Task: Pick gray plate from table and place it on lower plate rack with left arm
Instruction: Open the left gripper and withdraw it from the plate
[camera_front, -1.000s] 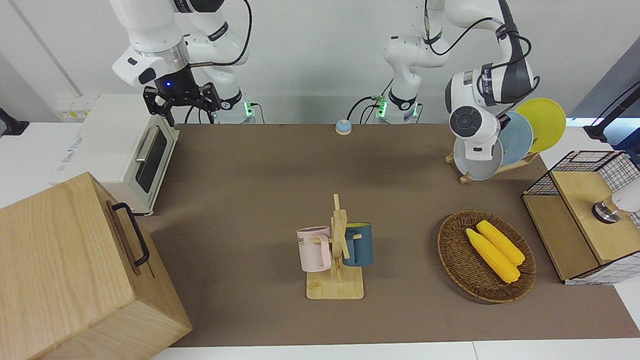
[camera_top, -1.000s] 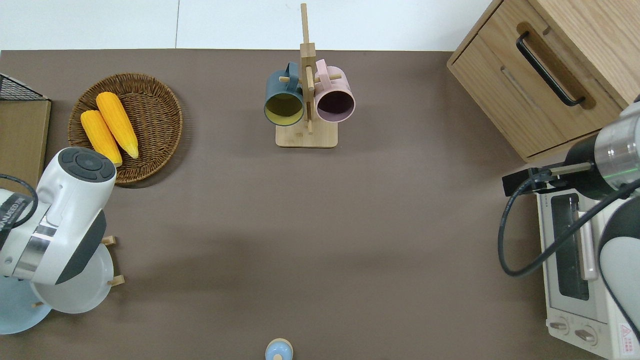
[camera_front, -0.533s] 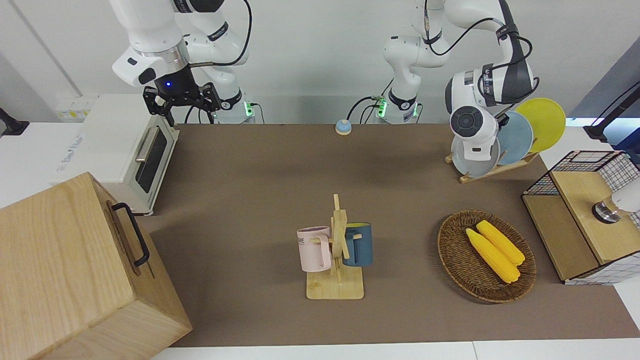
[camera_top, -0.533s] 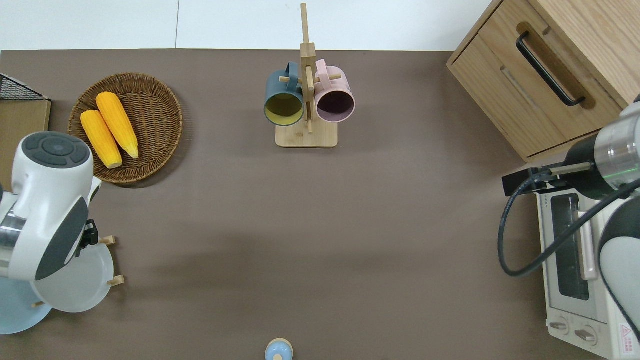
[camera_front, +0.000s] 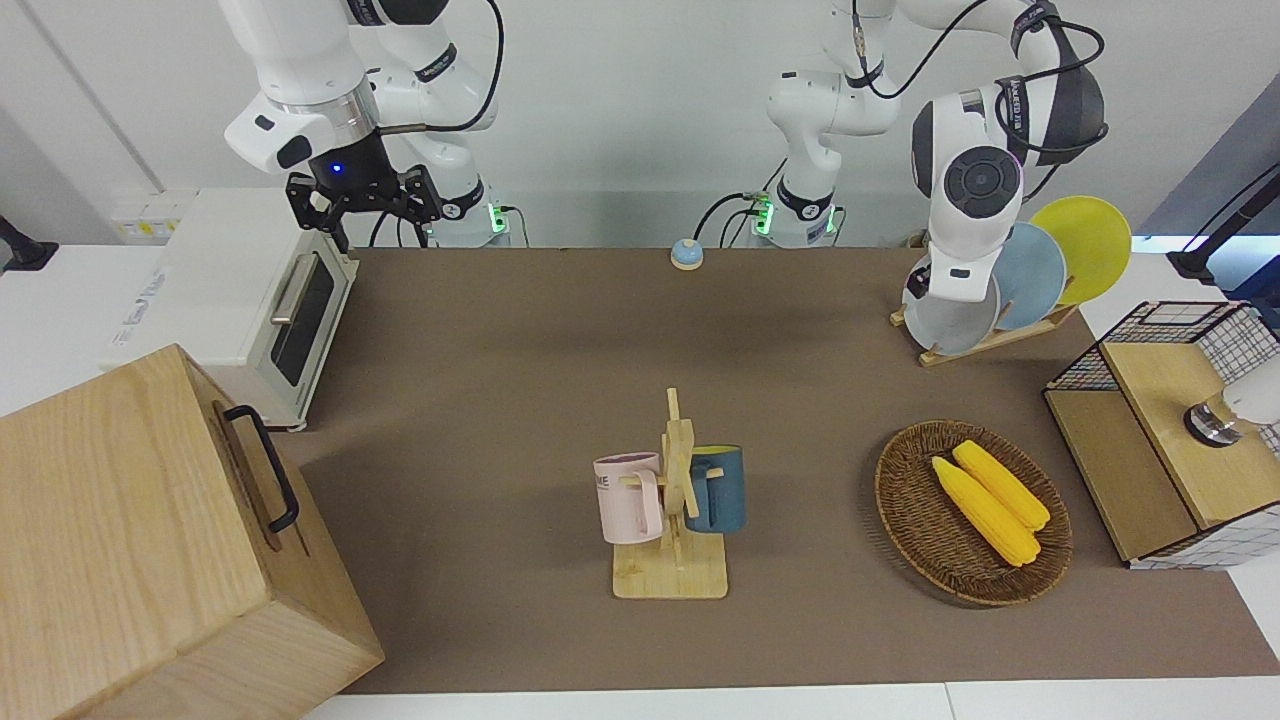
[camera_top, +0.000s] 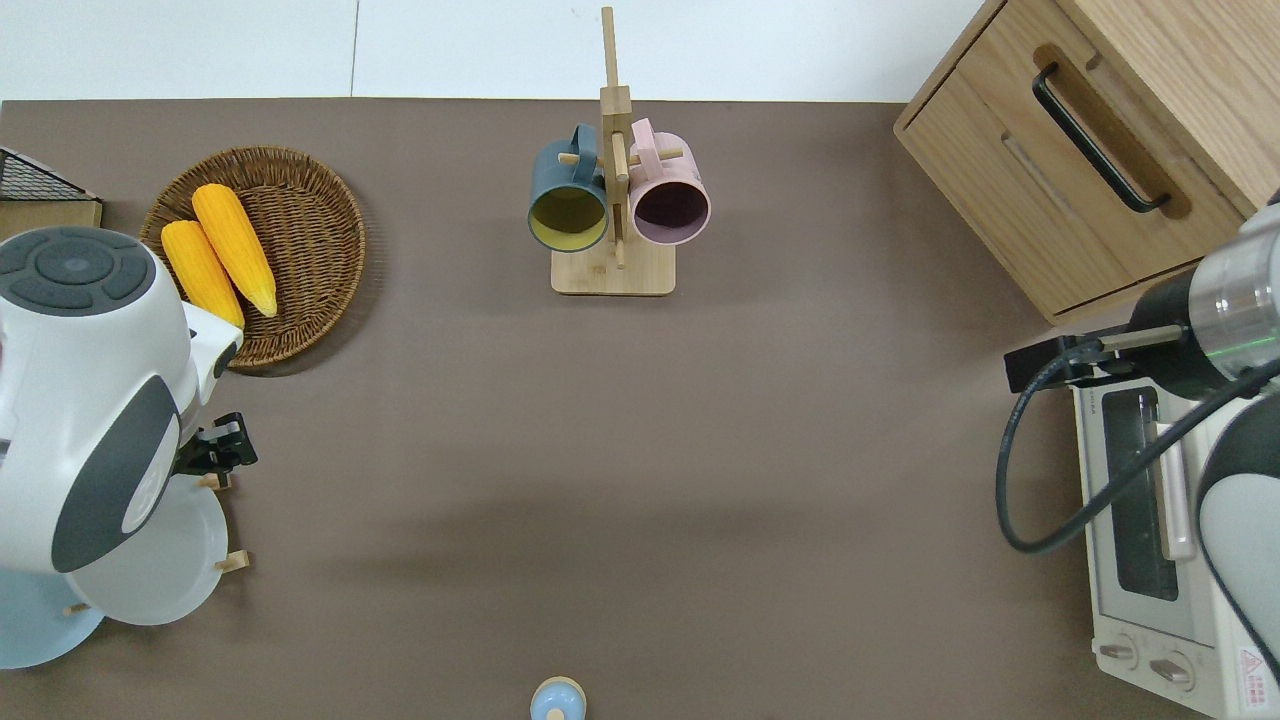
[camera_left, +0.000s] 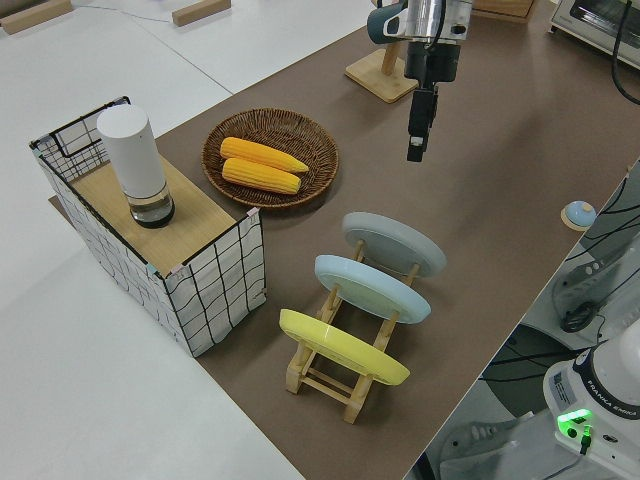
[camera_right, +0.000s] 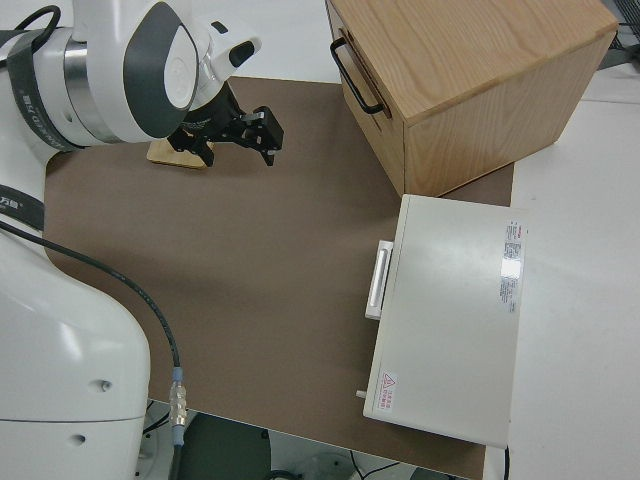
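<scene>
The gray plate (camera_top: 150, 575) stands on edge in the lower plate rack (camera_left: 345, 375), in the slot farthest from the robots; it also shows in the front view (camera_front: 950, 322) and the left side view (camera_left: 395, 243). A light blue plate (camera_left: 372, 287) and a yellow plate (camera_left: 343, 346) fill the slots nearer to the robots. My left gripper (camera_top: 232, 445) is open and empty, up in the air over the rack's end farthest from the robots, apart from the gray plate; in the left side view (camera_left: 417, 140) it points down. My right gripper (camera_front: 365, 200) is parked and open.
A wicker basket (camera_top: 310, 200) with two corn cobs lies farther from the robots than the rack. A wire basket (camera_left: 215, 290) holds a white cylinder. A wooden mug stand (camera_top: 613, 200), a wooden cabinet (camera_front: 150, 540), a toaster oven (camera_front: 270, 310) and a small blue knob (camera_top: 557, 700) stand on the table (camera_top: 640, 450).
My left arm has risen and drawn away from the gray plate. The plate stays in the rack's slot. The right arm has not moved.
</scene>
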